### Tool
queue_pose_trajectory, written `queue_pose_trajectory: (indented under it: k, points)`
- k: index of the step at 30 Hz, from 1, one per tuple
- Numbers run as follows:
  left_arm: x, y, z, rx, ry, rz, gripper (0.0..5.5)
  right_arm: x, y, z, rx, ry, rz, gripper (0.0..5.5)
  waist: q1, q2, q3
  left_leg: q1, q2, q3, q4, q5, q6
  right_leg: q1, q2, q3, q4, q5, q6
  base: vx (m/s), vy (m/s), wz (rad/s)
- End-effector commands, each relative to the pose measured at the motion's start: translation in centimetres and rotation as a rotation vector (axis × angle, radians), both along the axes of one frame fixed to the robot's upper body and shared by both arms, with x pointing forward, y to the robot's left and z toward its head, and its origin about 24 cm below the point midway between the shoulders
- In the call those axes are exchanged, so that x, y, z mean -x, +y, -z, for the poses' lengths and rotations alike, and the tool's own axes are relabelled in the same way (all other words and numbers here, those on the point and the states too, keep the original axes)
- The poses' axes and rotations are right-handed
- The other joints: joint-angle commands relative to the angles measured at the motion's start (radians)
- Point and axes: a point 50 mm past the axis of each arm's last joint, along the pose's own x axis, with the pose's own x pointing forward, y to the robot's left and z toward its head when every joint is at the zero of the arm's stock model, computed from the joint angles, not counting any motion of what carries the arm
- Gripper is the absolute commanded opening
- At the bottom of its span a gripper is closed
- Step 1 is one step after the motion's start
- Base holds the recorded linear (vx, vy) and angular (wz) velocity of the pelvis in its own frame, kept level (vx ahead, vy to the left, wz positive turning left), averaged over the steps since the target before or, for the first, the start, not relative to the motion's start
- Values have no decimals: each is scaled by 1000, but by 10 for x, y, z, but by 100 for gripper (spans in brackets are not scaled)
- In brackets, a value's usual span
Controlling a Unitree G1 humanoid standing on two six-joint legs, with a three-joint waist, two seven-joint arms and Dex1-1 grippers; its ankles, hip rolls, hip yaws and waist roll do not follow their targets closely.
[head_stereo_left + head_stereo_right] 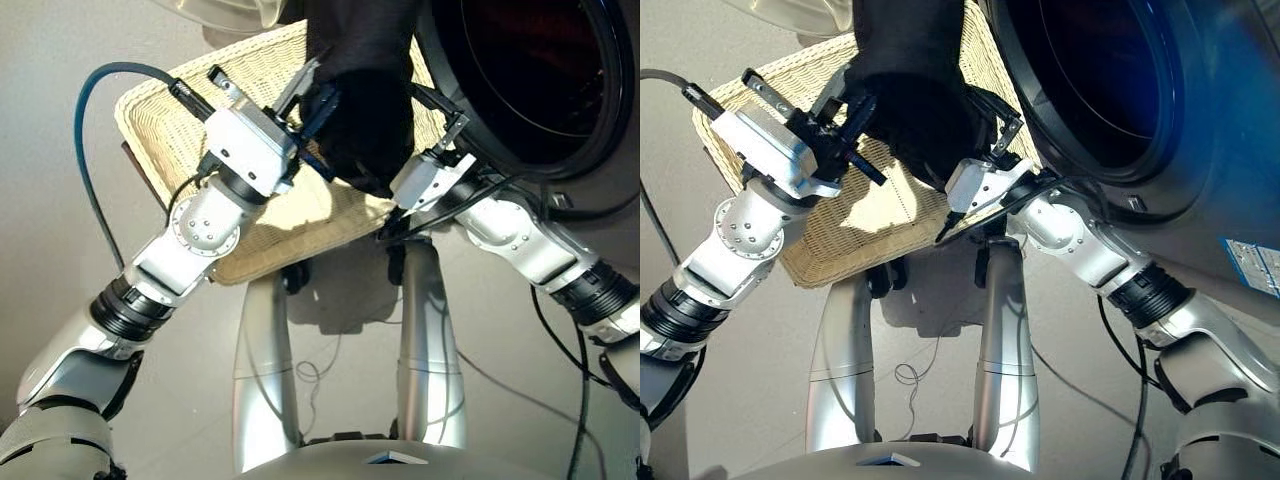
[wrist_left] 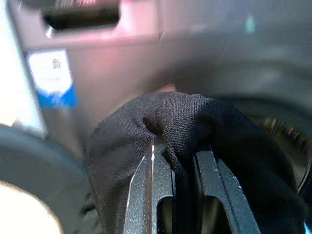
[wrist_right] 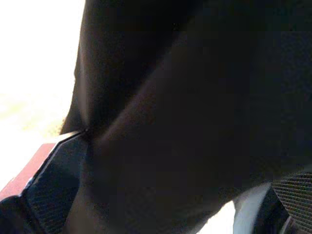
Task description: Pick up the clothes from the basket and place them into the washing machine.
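Note:
A black garment (image 1: 365, 90) hangs in the air above the right end of the cream-white wicker basket (image 1: 180, 100), just left of the washing machine's dark round porthole (image 1: 540, 70). My left gripper (image 1: 312, 90) is shut on the garment's left side. In the left wrist view, the cloth (image 2: 195, 122) is pinched between the two fingers (image 2: 146, 185). My right gripper (image 1: 445, 110) is open against the garment's lower right side. In the right wrist view, black cloth (image 3: 195, 97) fills the space between its spread fingers (image 3: 53, 170). The navy and red-orange garments are not in view.
The dark grey washing machine front (image 1: 1200, 190) fills the right side and carries a label (image 1: 1250, 255). A blue cable (image 1: 85, 130) loops off my left arm. Thin wires (image 1: 310, 375) lie on the floor below the basket. A pale rounded object (image 1: 230, 10) sits beyond the basket.

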Motion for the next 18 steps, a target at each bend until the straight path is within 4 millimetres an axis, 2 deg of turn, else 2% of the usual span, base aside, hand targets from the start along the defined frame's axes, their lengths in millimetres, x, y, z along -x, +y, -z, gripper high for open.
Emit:
queue_pose_trajectory:
  k: [1,5,8,16,17,18]
  points:
    - [45,-19,-33,117,-166,266,0,-6,11,15,-78,61,17,550,-5,38,-64,-37,-4,-18,-80,75,39,44,-19,-6,-18,-12,-63,0,0,0]
    - [55,-31,-39,168,-168,348,0,-21,13,21,-130,53,136,550,1,45,-67,-33,-6,-17,-85,76,39,51,-21,-9,-22,-14,-64,0,0,0]
    - [61,-40,-42,208,-159,405,0,-31,16,11,-253,8,230,550,6,52,-68,-30,-6,-15,-87,75,41,56,-21,-9,-24,-17,-64,0,0,0]
    - [68,-55,-47,261,-145,466,0,-40,31,-9,-527,-2,296,550,16,58,-55,-19,-12,-8,-106,82,42,72,-23,-10,-40,-15,-63,0,0,0]
    - [69,-56,-47,261,-147,469,0,-39,31,-11,-550,-8,296,358,17,59,-54,-18,-14,-9,-107,83,42,73,-23,-10,-41,-15,-63,0,0,0]
    - [69,-56,-47,264,-148,468,0,-39,32,-12,-569,-5,293,2,17,59,-52,-17,-15,-9,-107,83,42,73,-23,-10,-40,-16,-63,0,0,0]
